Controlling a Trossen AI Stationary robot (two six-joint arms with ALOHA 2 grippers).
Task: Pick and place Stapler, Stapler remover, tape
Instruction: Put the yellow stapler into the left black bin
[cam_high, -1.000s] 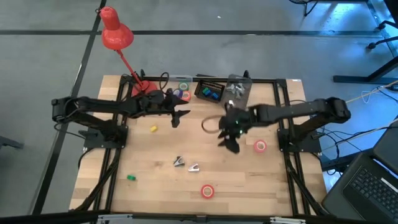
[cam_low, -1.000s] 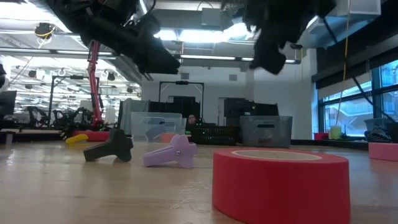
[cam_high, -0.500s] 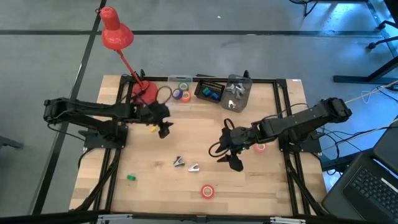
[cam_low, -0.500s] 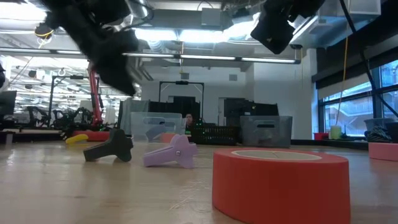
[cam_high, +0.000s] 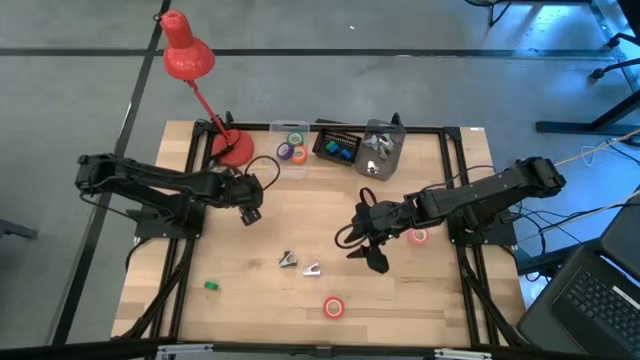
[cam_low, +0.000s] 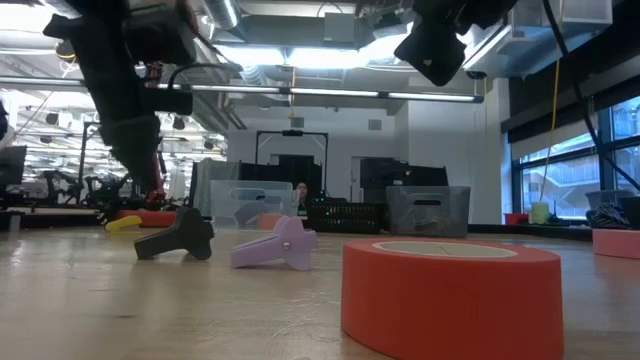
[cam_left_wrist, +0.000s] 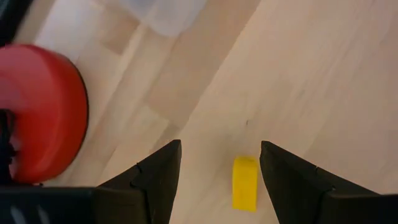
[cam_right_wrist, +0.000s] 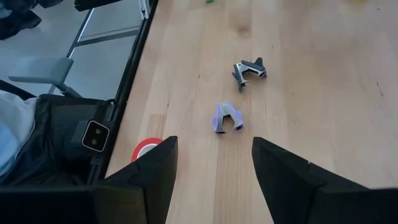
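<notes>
Because two staple removers lie side by side near the middle of the worktop (cam_high: 420, 300), the dark staple remover (cam_right_wrist: 249, 70) and the lilac staple remover (cam_right_wrist: 227, 118) are the nearest task items to the right end effector (cam_right_wrist: 211, 171). Its fingers are spread and empty, and it hangs above the worktop just beside the pair. One red tape roll (cam_high: 334, 307) rests near the front edge; a second red tape roll (cam_high: 418, 236) lies just beside the right arm. More tape rolls sit in a clear tray (cam_high: 292, 144) at the back edge, beside a dark bin (cam_high: 335, 146). No stapler can be identified with certainty.

The left end effector (cam_left_wrist: 217, 180) is also spread and empty. It is over a small yellow block (cam_left_wrist: 245, 182), with the red lamp base (cam_left_wrist: 43, 112) close by.

Probable faults from this position:
- The removers lie close together; a descent between them could nudge one aside or catch both.
- The removers are small and low; a shallow approach would likely close on nothing.
- The yellow block is likely a mini stapler; closing beside it would waste a cycle.
- The left arm works near the lamp base and could strike it.
</notes>
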